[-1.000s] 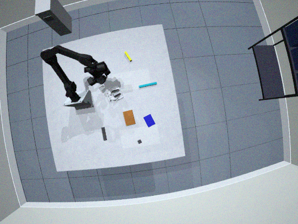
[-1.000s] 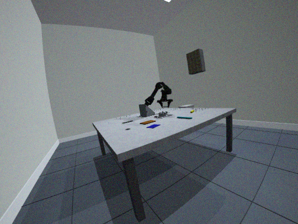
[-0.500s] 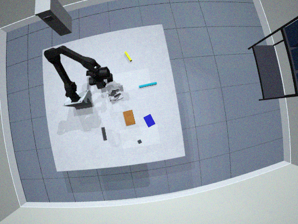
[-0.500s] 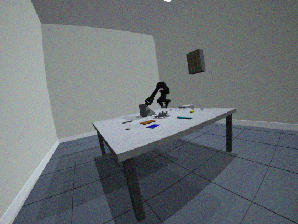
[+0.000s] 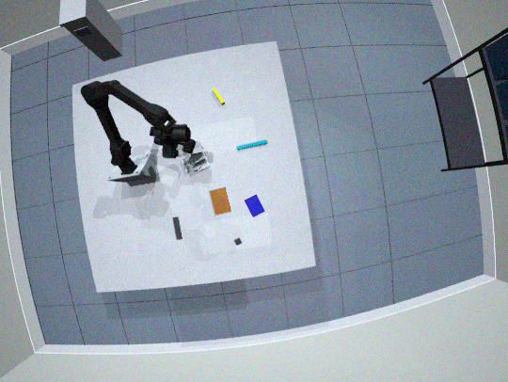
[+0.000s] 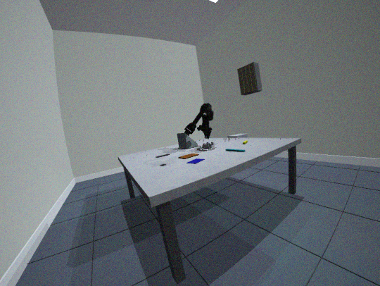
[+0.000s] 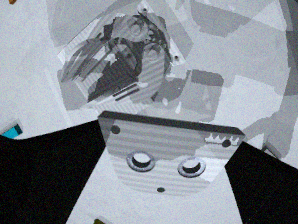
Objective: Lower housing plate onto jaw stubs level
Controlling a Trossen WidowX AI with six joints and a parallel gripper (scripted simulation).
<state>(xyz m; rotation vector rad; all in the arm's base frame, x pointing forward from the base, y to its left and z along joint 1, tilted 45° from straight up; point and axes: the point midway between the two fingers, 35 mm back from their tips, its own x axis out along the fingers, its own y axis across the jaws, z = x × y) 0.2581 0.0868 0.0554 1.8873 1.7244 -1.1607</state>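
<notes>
My gripper (image 5: pixel 181 151) (image 6: pixel 208 137) (image 7: pixel 167 132) is shut on the housing plate (image 7: pixel 165 154), a pale striped plate with two ringed round holes and small dark holes. The plate spans between the black fingers in the wrist view; I cannot make it out clearly in the top and exterior views. The base assembly (image 5: pixel 196 163) (image 6: pixel 207 146) (image 7: pixel 127 55) lies on the table, a light base with grey gear-like parts, in heavy shadow. In the wrist view it shows beyond the plate's dark edge, up and to the left. The plate is held apart from it. The jaws and stubs cannot be told apart surely.
A cyan bar (image 5: pixel 252 145) (image 6: pixel 235 150) and a yellow stick (image 5: pixel 218 96) (image 6: pixel 245 142) lie on the table. An orange block (image 5: pixel 220 201) (image 6: pixel 188 156), blue block (image 5: pixel 254 206) (image 6: pixel 195 161) and dark bar (image 5: pixel 177 228) lie there too. A grey wedge (image 6: pixel 183 141) stands by the arm's base.
</notes>
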